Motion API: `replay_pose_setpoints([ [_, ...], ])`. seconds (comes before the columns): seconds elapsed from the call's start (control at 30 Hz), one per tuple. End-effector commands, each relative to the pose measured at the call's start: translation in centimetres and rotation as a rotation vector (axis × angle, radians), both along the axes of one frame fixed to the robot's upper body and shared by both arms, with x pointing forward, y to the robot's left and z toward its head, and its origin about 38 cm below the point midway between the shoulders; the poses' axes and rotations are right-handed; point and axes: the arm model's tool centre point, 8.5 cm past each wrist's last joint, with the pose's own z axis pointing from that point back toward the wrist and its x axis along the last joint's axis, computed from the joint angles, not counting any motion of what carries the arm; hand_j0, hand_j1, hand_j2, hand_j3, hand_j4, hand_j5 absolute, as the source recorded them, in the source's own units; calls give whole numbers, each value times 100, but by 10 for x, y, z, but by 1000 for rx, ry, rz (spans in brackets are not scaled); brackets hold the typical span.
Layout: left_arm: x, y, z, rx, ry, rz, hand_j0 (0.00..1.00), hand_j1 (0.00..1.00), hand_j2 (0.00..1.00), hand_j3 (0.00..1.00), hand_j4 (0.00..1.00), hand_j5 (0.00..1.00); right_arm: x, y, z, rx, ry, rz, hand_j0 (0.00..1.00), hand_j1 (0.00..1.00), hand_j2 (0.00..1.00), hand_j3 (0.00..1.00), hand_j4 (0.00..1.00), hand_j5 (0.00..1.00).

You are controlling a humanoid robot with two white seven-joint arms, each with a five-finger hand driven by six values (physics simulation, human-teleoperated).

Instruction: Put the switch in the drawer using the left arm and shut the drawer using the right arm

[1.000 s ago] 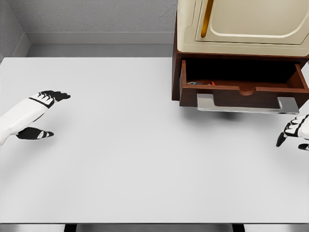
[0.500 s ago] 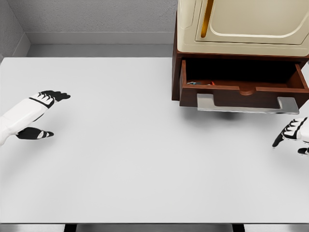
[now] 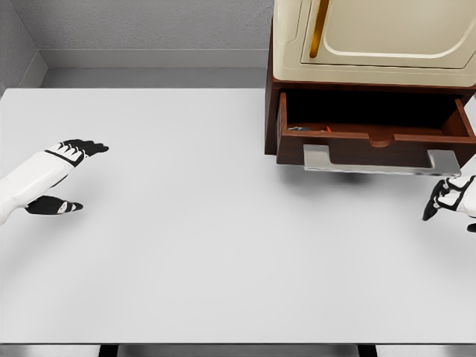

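While scanning outward from the near edge of the tabletop (image 3: 223, 282), meets first the left robot hand (image 3: 63, 175) at the left side, thumb and fingers spread, holding nothing. Farther right, just below the right end of the drawer handle (image 3: 381, 161), finds the right robot hand (image 3: 450, 198), partly cut by the picture's edge, fingers loosely open and empty, apparently not touching the handle. Beyond, sees the drawer (image 3: 375, 139) pulled out of the brown cabinet (image 3: 272, 111), with what looks like the switch (image 3: 309, 129), a small red-and-blue glimpse, lying inside at the front left corner. Judged so: placing done, closing in hand. Next calls for setting the right palm against the drawer front or handle and pushing straight back, squarely, to avoid jamming.
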Motion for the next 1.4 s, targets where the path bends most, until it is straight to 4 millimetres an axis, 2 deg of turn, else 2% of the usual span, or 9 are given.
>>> replay_pose_setpoints([
  [0.0,0,0,1,-7,-1,2,100,100,100,100,100,100,16,4,31,192,-76,-95,72,72,72,72,72,72],
  [0.17,0,0,1,-7,-1,2,100,100,100,100,100,100,19,6,40,207,-94,-95,72,72,72,72,72,72],
  [0.27,0,0,1,-7,-1,2,100,100,100,100,100,100,19,4,38,222,-94,-106,72,72,72,72,72,72],
  [0.37,0,0,1,-6,-2,2,100,100,100,100,100,100,17,-13,23,255,-107,-168,72,72,72,72,72,72],
  [0.47,0,0,1,-7,-1,2,100,100,100,100,100,100,13,-39,-1,295,-112,-269,76,76,76,76,76,76],
  [0.5,0,0,1,-7,-1,2,100,100,100,100,100,100,8,-42,-14,316,-109,-290,76,76,76,76,76,76],
  [0.6,0,0,1,-8,-2,2,100,100,100,100,100,100,4,-51,-27,343,-106,-332,76,76,76,76,76,76],
  [1.27,0,0,1,-5,-1,2,100,100,100,100,100,100,4,-52,-27,338,-121,-333,75,75,75,75,75,75],
  [1.37,0,0,1,-5,-1,2,100,100,100,100,100,100,2,-52,-33,357,-115,-345,72,72,72,72,72,72],
])
